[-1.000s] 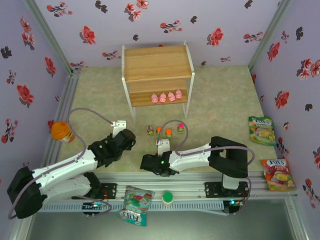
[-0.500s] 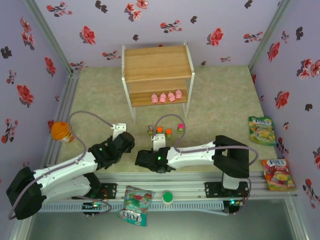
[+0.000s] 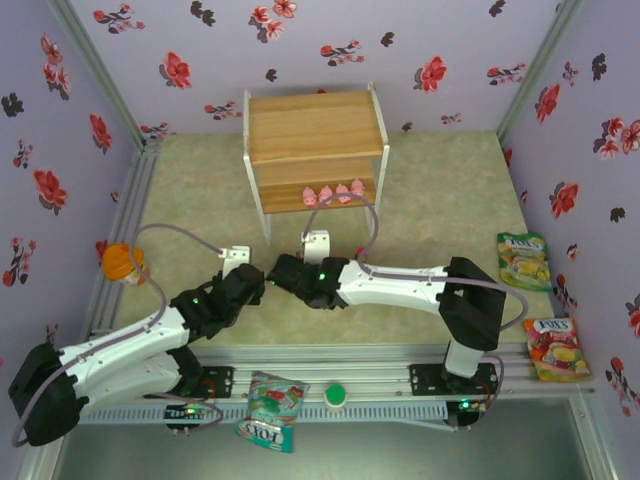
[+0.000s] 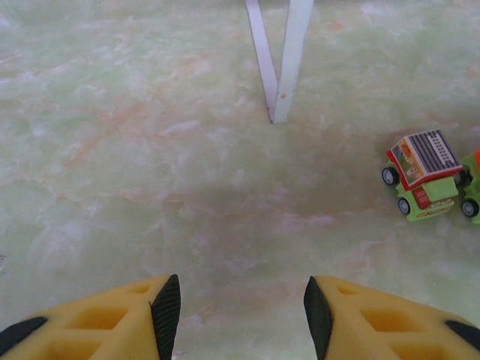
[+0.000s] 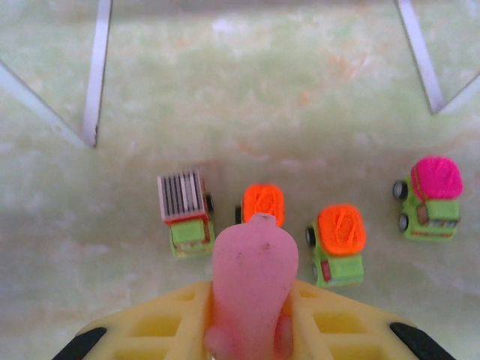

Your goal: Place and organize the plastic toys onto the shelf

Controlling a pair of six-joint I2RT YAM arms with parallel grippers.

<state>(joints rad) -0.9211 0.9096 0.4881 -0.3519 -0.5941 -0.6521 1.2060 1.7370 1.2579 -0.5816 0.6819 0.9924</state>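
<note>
Left arm reaching forward low over tabletop, left fingers standing spread, gripping nothing. Right arm stretching leftward, right fingers pinching one pig above four cars sitting in row on tabletop. Four pigs sitting on shelf lower board.

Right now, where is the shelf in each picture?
Top external: the shelf stands at the back, in the middle.
Left wrist: its white leg comes down at the top middle.
Right wrist: its white legs come down at the top left and top right.
Shared landmark: the striped-roof car sits to the right of that leg in both wrist views.
</note>
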